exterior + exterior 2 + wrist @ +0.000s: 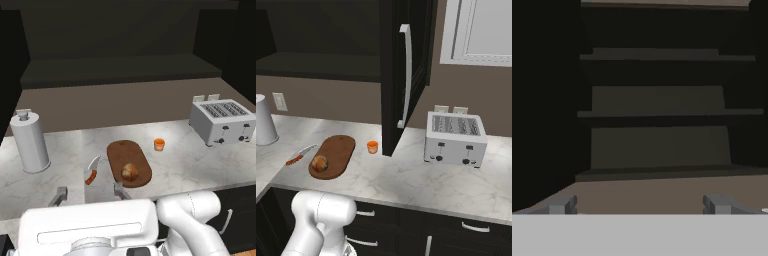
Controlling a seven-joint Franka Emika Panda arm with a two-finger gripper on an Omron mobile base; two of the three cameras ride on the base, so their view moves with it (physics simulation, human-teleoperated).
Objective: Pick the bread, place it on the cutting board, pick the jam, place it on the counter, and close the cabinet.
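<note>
With bread [319,163] on the board [333,156] and jam [372,146] on the counter [421,185], the empty, wide-apart gripper [639,205] faces the shelves, the open cabinet [401,75] door upper centre in the right base view.

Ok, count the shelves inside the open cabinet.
3 shelves show in the cabinet: an upper shelf, a middle shelf and a bottom shelf. More may be hidden above, where it is dark.

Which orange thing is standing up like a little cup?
The jam, a tiny jar standing upright on the counter beside the cutting board. The orange-handled knife lies flat.
</note>
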